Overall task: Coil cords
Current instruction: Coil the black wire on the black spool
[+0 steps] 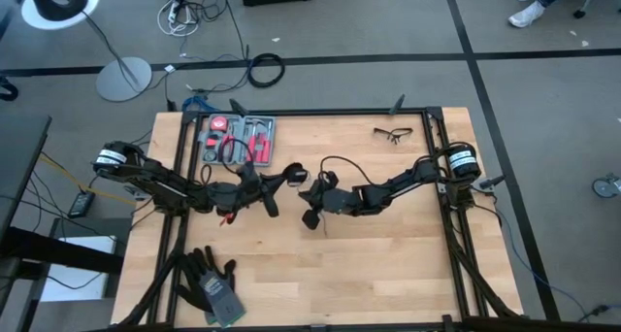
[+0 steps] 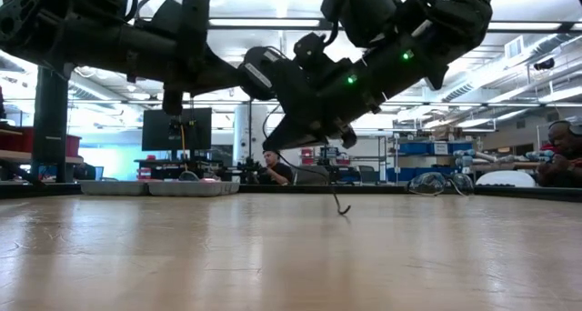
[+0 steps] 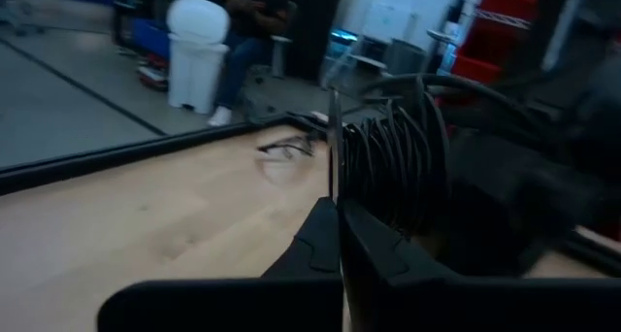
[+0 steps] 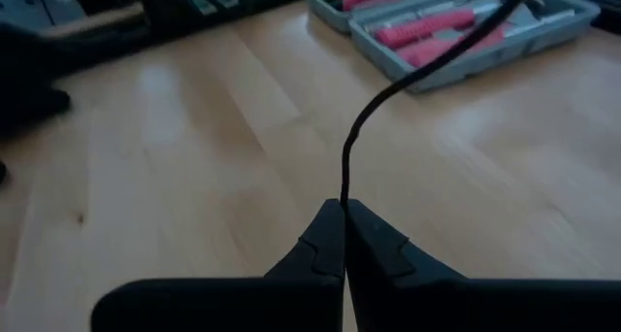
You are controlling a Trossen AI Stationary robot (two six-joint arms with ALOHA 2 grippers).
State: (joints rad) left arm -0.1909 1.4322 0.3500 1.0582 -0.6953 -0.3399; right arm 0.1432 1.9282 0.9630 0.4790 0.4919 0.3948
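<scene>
The thin black cord [image 4: 388, 89] is hanging between the two arms above the middle of the wooden table [image 1: 388, 264]. One stretch is running up out of the right gripper [image 4: 343, 208], whose fingers are pressed together on it, and curving away toward the red-handled tool tray [image 4: 456, 21]. Several turns of the same cord [image 3: 393, 162] are showing just ahead of the left gripper [image 3: 337, 211], bunched side by side; its fingers are also closed, pinching a strand that is rising straight from the tips. In the level view a loose tail of the cord [image 2: 338, 202] is dangling down to touch the tabletop. The round end piece cannot be made out.

Both arms are lying low and stretched inward from opposite sides of the frame. The left arm [image 1: 175, 188] is reaching from the left edge with its wrist near the table's centre; the right arm [image 1: 398, 186] is reaching from the right edge, elbow bent, its wrist just beside the other. The two grippers [image 1: 291, 191] are sitting close together, raised clear of the surface.

Further out, the tool tray [image 1: 236, 138] is sitting at the far left of the table, a pair of safety glasses [image 1: 393, 133] at the far right, and a pair of dark gloves [image 1: 209, 279] at the near left corner. A seated person [image 2: 271, 168] is showing in the room beyond the table.
</scene>
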